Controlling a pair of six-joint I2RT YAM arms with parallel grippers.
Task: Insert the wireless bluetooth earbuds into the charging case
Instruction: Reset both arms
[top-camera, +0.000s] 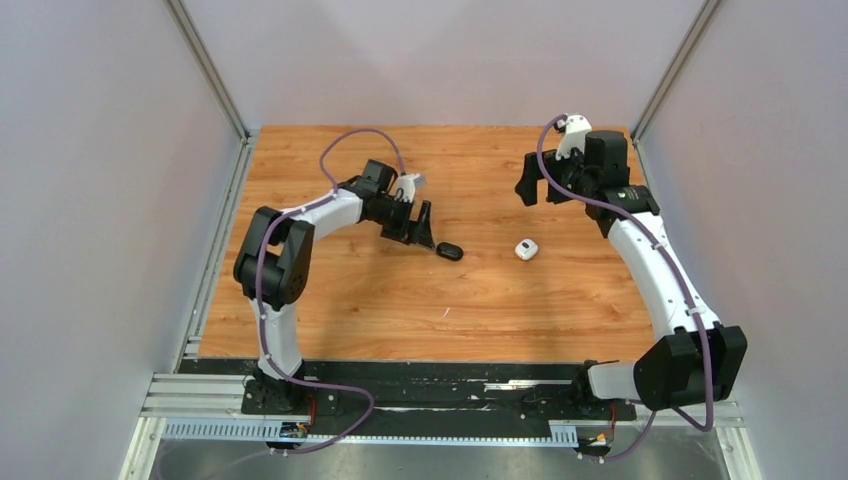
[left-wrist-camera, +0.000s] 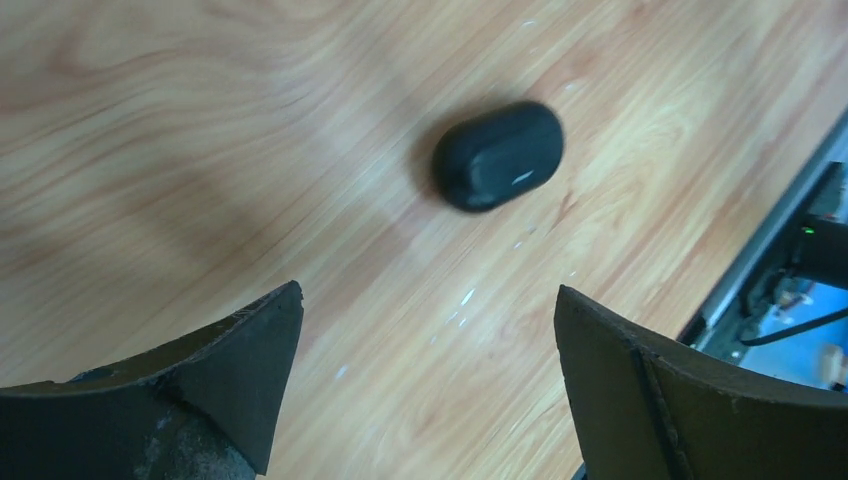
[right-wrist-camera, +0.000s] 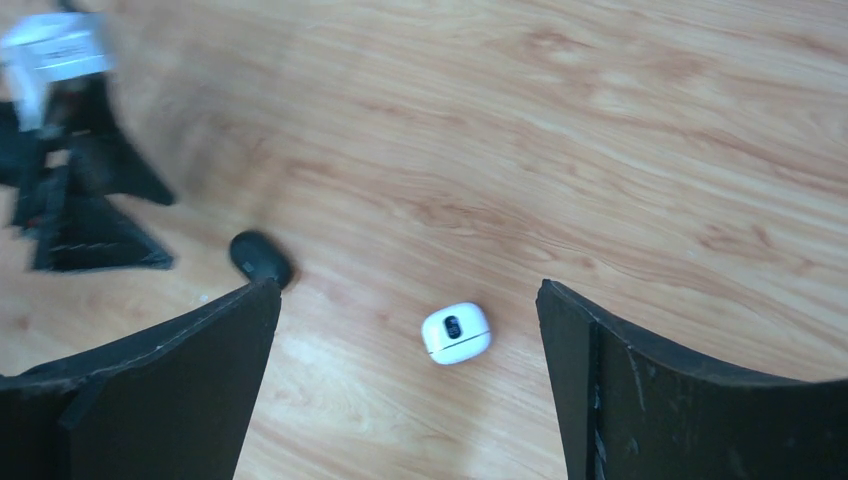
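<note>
Step in hand: judged at or near the close. No earbuds show in any view, and both cases lie shut. The black case (top-camera: 450, 251) rests flat on the table (top-camera: 400, 310), with the white case (top-camera: 527, 249) to its right, well apart.

Left gripper (top-camera: 425, 235): jaws wide, empty, just left of the black case and clear of it.

Right gripper (top-camera: 528, 185): jaws wide, empty, raised, well off to the black case's right.

Next move, in my judgement: lift away without nudging the black case.

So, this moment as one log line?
left jaws open, empty | right jaws open, empty | black case shut | white case shut
</note>
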